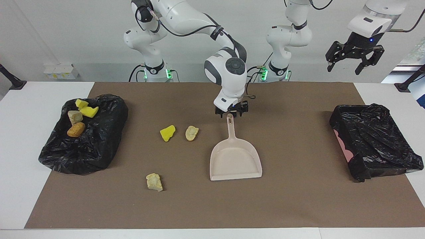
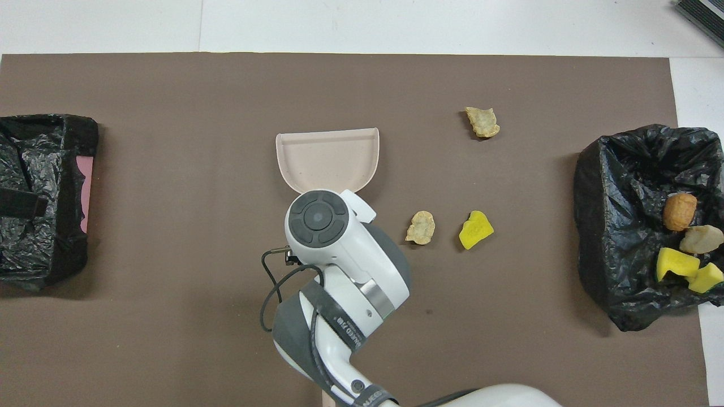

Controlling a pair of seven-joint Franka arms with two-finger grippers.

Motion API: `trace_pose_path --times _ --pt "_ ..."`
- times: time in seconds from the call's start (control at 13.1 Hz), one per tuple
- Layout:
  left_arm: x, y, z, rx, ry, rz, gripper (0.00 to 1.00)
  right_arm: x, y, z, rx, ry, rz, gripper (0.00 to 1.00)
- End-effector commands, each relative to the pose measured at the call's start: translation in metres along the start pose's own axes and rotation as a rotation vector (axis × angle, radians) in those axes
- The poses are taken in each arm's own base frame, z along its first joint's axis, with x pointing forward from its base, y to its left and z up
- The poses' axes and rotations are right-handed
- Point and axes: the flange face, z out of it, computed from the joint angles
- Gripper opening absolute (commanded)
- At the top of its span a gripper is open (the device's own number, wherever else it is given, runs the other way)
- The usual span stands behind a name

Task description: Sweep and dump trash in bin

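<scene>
On mat, three scraps [image 1: 169, 133]; bagged, four.

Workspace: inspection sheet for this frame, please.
Surface: brown mat on white table.
Job's things: three scraps loose on mat, yellow sponge chunk, beige foam piece, cream foam piece; four scraps on crumpled black bag; beige plastic dustpan flat, empty.
Clutter: black-lined bin.
Grippers: right end effector open, above dustpan handle; left end effector open, raised, waiting.
Cables: black cable on right arm.
Surroundings: robot arms behind table, white box at back left.
</scene>
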Motion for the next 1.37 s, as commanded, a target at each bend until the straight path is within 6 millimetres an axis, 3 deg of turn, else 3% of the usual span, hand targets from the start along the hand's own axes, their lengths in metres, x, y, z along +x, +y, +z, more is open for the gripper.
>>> trace_pose_path --times 0.0,0.15,0.46,0.61,0.84,0.99,1.14,1.29 --pt "-0.003 -0.002 -0.005 0.004 -0.009 0.005 1.0 -0.056 -0.004 0.01 -0.031 -0.042 -0.009 1.0" --pt "-0.004 -0.002 -0.005 0.003 -0.018 0.004 1.0 -0.093 -0.01 0.018 -0.036 -0.076 -0.009 1.0" --pt "0.005 0.032 0.007 -0.006 0.027 0.063 1.0 -0.153 -0.007 0.038 -0.006 -0.188 0.0 1.0" --pt "0.022 0.067 0.029 -0.008 0.045 0.103 1.0 -0.173 -0.002 0.05 0.011 -0.204 0.024 1.0" --pt "0.042 0.126 0.091 -0.016 0.097 0.098 1.0 -0.189 0.0 0.057 0.036 -0.203 0.058 0.9" --pt "0.055 0.162 0.124 -0.025 0.119 0.072 1.0 -0.19 0.002 0.06 0.031 -0.206 0.061 0.81" --pt "0.067 0.21 0.161 -0.031 0.098 0.053 1.0 -0.192 0.004 0.06 0.029 -0.207 0.065 0.61" --pt "0.075 0.239 0.192 -0.038 0.105 0.016 1.0 -0.192 0.004 0.061 0.028 -0.209 0.071 0.26"
